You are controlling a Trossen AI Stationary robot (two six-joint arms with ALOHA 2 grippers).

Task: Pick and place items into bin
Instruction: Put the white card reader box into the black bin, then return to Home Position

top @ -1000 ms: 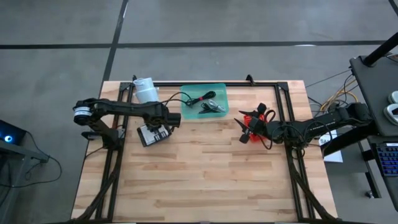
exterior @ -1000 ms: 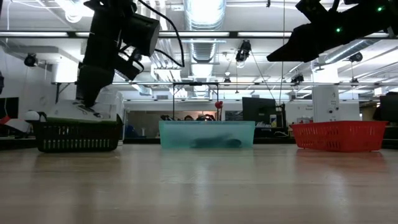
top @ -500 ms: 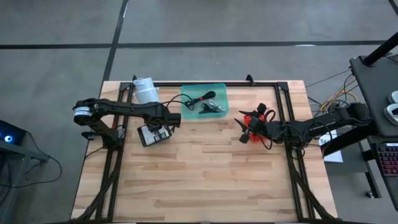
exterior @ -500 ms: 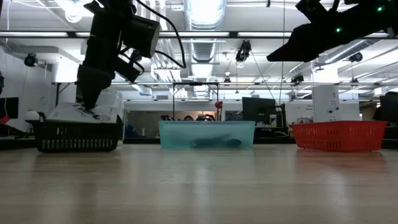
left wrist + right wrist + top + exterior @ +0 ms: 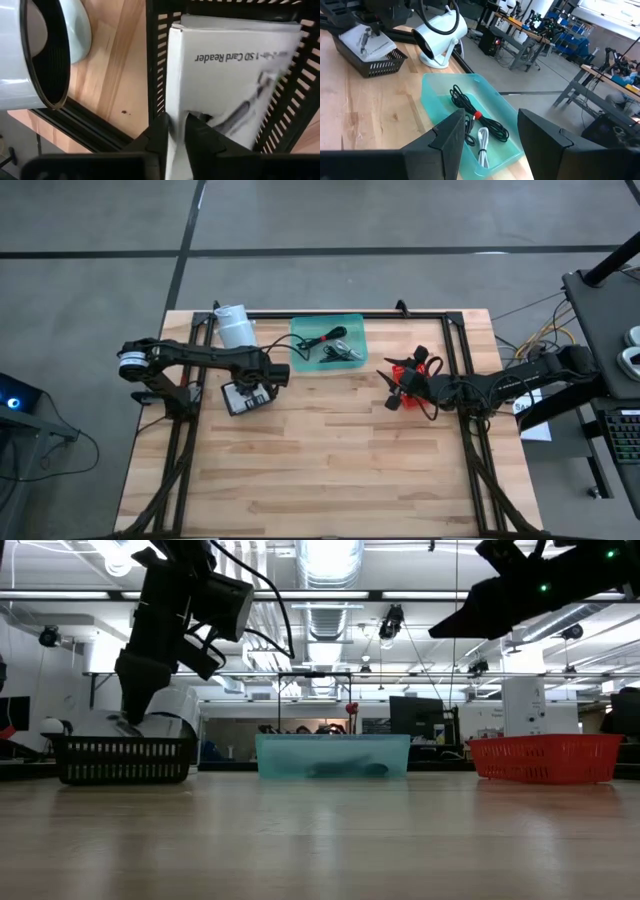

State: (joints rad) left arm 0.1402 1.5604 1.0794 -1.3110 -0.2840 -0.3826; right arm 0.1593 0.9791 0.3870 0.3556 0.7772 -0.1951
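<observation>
Left gripper (image 5: 175, 131) pinching white packet (image 5: 235, 85) in black basket (image 5: 246, 397), frame's left-centre — right gripper (image 5: 487, 135) open, right of teal bin (image 5: 470, 122).

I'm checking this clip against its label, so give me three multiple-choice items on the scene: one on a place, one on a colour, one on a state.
1. Where does the white packet printed "SD Card Reader" lie?
A. In the black basket
B. In the teal bin
C. On the bare table

2. What colour is the bin that holds the black cable?
A. Red
B. Teal
C. Black

3. How does the right gripper stand?
A. Shut on a cable
B. Shut on a packet
C. Open, holding nothing

Answers:
1. A: the left wrist view shows the packet inside the basket's slotted walls, with the left gripper at its edge.
2. B: the high view and right wrist view show a translucent teal bin.
3. C: its fingers stand apart with only table and bin between them.
</observation>
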